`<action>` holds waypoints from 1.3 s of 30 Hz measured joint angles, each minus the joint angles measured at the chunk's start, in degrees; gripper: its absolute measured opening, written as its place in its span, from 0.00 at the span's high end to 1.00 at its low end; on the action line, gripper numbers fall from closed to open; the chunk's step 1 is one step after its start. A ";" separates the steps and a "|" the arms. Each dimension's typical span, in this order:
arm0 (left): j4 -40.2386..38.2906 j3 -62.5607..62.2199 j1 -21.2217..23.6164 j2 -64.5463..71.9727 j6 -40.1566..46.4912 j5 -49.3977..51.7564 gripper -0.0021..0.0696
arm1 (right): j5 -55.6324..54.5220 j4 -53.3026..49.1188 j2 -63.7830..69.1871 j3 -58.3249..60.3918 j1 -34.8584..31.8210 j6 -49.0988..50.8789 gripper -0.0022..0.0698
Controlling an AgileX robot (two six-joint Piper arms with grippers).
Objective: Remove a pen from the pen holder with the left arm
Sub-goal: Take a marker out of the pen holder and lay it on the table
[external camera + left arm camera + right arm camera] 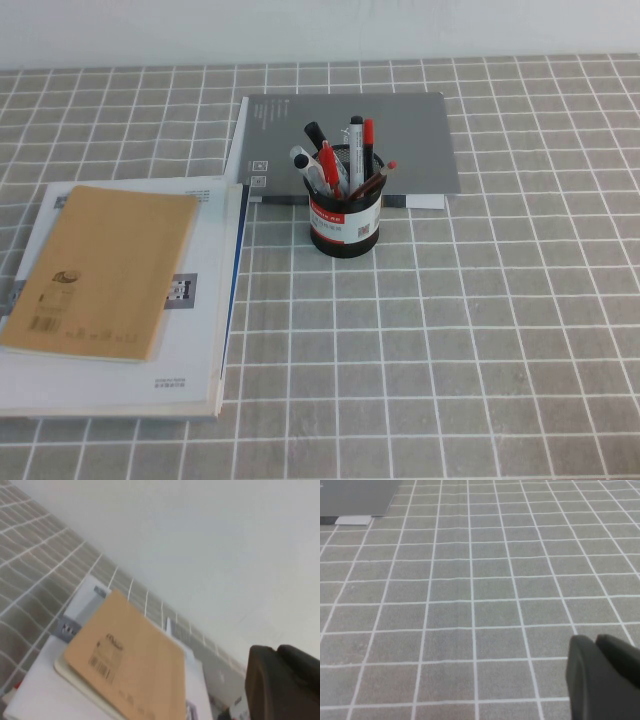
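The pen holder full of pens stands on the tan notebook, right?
Not quite. The high view shows the pen holder, full of pens, standing on the checked tablecloth, apart from the tan notebook. The left tool, shut, hangs near that notebook; the right tool hangs over the tablecloth.

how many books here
3: a grey book at the back behind the pen holder, a white book on the left, a tan notebook on it. Left hand is near the notebook, right hand over the checked cloth.

Grey grid-patterned table [500, 330], white book [190, 340] laid close before the left gripper [280, 685], pen holder [345, 225] and grey book [400, 130] set beyond it.
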 joint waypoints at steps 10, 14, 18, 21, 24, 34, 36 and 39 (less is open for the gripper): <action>-0.11 -4.31 0.13 1.55 5.06 3.30 0.98 | 0.00 0.00 0.00 0.00 0.00 0.00 0.99; 0.96 -14.08 0.13 10.60 17.87 11.15 0.98 | 0.00 0.00 0.00 0.00 0.00 0.00 0.99; 0.07 -23.64 0.13 22.91 31.17 17.50 0.98 | 0.00 0.00 0.00 0.00 0.00 0.00 0.99; -3.52 -28.75 0.13 30.99 37.83 19.49 0.98 | 0.00 0.00 0.00 0.00 0.00 0.00 0.99; -10.22 -32.86 0.13 37.77 41.02 19.10 0.98 | 0.00 0.00 0.00 0.00 0.00 0.00 0.99; -22.10 -38.85 -12.47 55.57 60.96 12.84 0.98 | 0.00 0.00 0.00 0.00 0.00 0.00 0.99; -17.64 -38.98 -17.41 58.41 56.95 7.51 0.98 | 0.00 0.00 0.00 0.00 0.00 0.00 0.99; -4.75 -38.98 -23.08 62.20 45.23 0.43 0.98 | 0.00 0.00 0.00 0.00 0.00 0.00 0.99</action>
